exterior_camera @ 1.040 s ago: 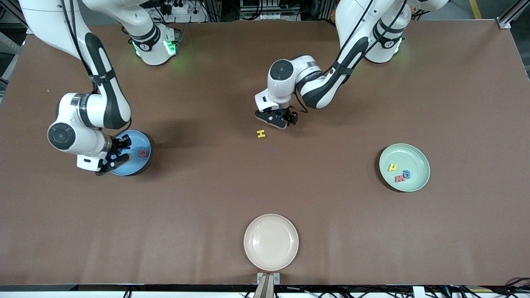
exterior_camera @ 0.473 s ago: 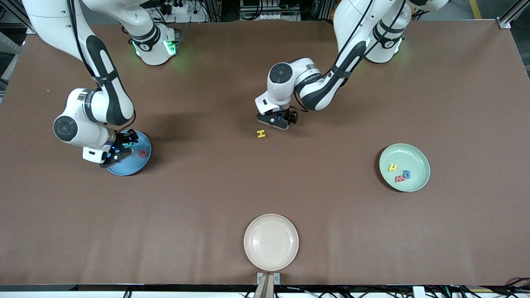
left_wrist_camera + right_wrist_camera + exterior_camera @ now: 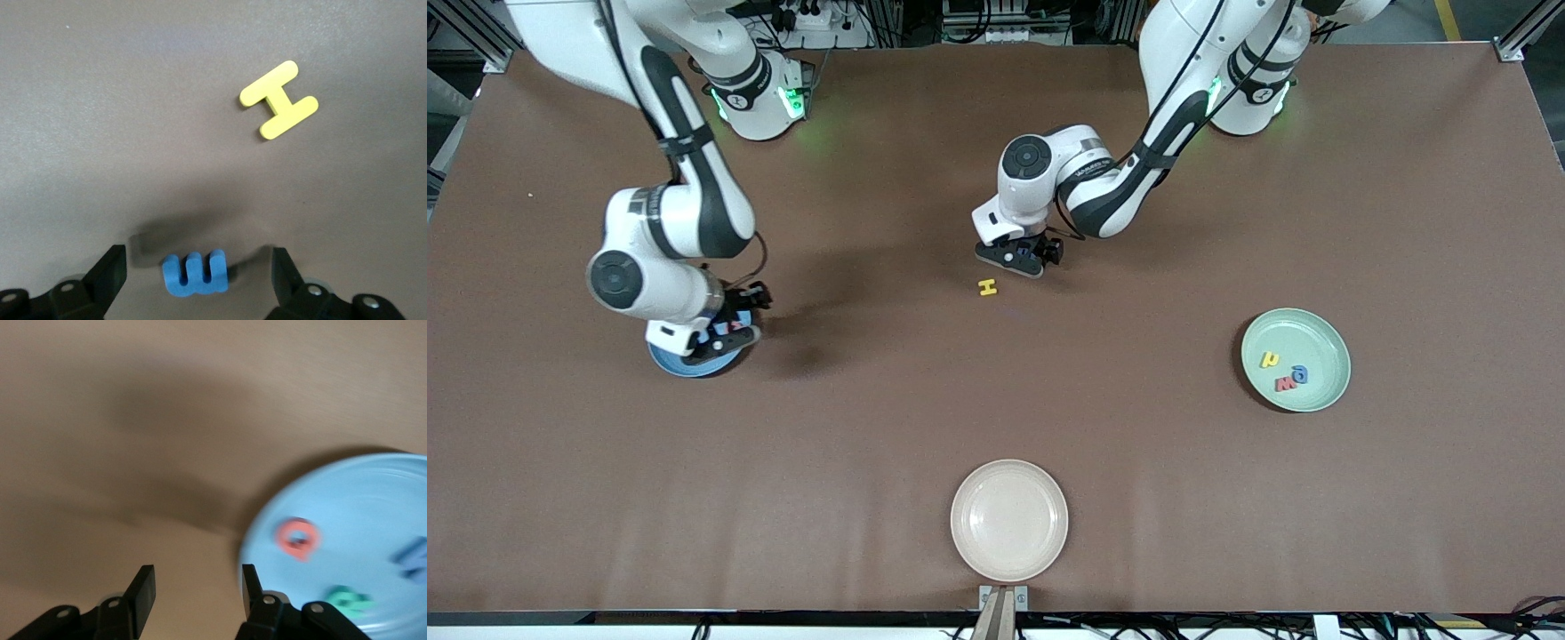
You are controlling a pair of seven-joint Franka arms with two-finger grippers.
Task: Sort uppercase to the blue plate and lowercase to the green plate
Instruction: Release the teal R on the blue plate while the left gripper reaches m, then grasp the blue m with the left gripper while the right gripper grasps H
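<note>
Reading the front view as a clock face, the left gripper (image 3: 1023, 257) hangs low just above the table's centre, near twelve o'clock, its claw spread wide with a finger on either side of the blue m-like letter (image 3: 195, 273), which lies flat on the brown table (image 3: 996, 400) and touches neither finger. The yellow H (image 3: 987, 287) lies flat on the bare table at about seven o'clock from that gripper, close by and nearer to the front camera. At nine o'clock the right gripper (image 3: 726, 333) hovers over the rim of the blue plate (image 3: 669, 364), its claw apart and empty. The right wrist view shows the red Q (image 3: 298, 539), the blue W (image 3: 413, 558) and the teal-green R (image 3: 347, 600) lying in that plate, blurred but apart from one another. At four o'clock, toward the left arm's end of the table, the green plate (image 3: 1319, 331) holds the yellow h (image 3: 1270, 359), the blue a (image 3: 1300, 374) and the red m-like letter (image 3: 1284, 384), the last two just beside each other. A cream plate (image 3: 961, 521) sits at six o'clock, nearest the front camera, with no letter on it.
</note>
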